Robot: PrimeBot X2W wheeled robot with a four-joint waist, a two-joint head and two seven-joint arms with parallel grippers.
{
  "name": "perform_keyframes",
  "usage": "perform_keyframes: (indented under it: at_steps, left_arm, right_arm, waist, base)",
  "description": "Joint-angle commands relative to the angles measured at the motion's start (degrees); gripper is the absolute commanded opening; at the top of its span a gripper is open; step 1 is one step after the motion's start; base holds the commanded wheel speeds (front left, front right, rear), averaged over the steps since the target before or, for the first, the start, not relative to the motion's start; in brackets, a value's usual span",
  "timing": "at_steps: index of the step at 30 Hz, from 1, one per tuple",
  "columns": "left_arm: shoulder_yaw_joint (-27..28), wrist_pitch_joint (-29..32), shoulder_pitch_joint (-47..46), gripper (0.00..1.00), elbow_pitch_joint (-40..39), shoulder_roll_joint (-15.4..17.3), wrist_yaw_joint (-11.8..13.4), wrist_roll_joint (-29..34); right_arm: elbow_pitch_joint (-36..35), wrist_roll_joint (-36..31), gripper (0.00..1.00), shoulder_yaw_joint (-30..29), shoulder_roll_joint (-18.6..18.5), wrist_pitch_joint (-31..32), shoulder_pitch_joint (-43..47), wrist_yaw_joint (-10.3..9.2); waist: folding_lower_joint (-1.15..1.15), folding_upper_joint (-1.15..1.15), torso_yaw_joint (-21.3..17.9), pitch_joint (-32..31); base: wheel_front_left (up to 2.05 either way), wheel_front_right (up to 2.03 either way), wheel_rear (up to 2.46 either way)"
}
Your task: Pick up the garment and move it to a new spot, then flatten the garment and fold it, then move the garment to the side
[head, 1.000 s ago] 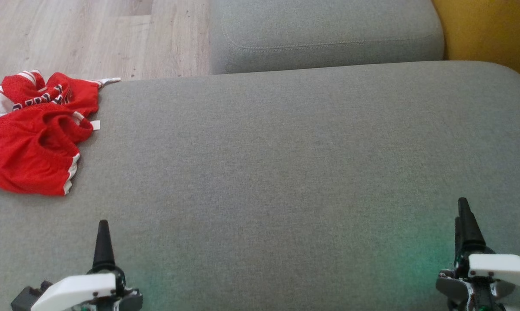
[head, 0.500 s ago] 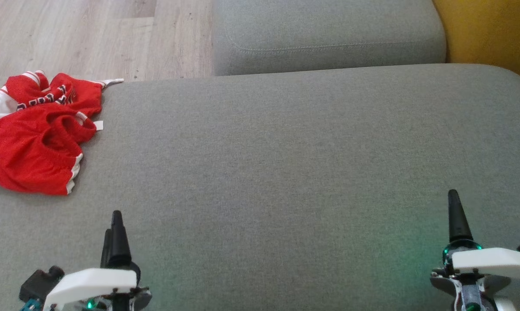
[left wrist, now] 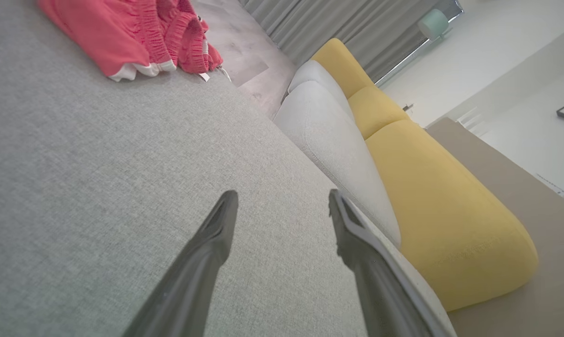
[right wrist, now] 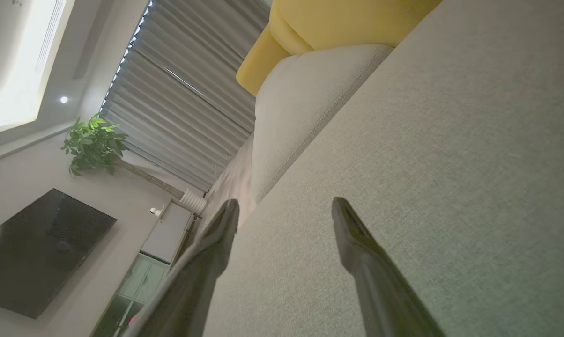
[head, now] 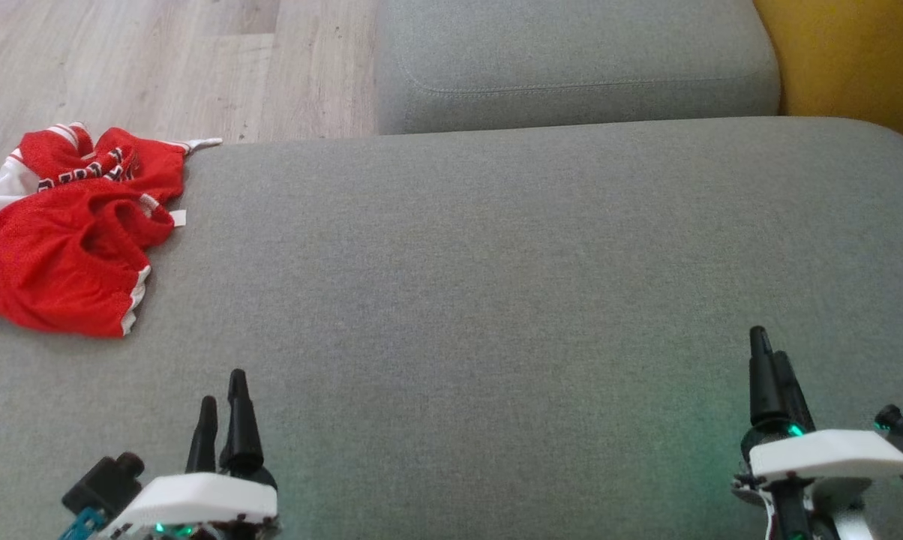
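The red shorts point(head: 69, 240) lie crumpled at the grey sofa cushion's point(head: 459, 262) far left corner (white trim showing). The left gripper point(head: 223, 388) and right gripper point(head: 768, 346) hover well apart from them, fingers spread, empty.

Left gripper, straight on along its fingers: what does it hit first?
Probably the grey seat cushion itself: the open left gripper points at bare fabric, with the red garment off to one side. Depth is hard to judge.
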Motion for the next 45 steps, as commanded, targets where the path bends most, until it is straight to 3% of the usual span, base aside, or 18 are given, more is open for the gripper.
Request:
perform_keyframes:
  at_steps: [1,45]
  left_arm:
    - [0.22,-0.93,-1.49,1.0,-2.27,0.51,0.25,1.97]
    - [-3.85,-8.42,-0.77,1.0,1.53,1.07,2.39,30.62]
  right_arm:
    - [-2.32,-1.94,1.0,0.98,-0.33,-1.06,-1.07,0.22]
    - [0.99,-35.05,1.0,6.1,-0.5,-8.5,-1.15,0.38]
  waist:
    - [0.0,0.0,0.05,-0.04]
    - [0.0,0.0,1.62,-1.07]
  base:
    - [0.0,0.0,0.0]
    - [0.0,0.0,0.0]
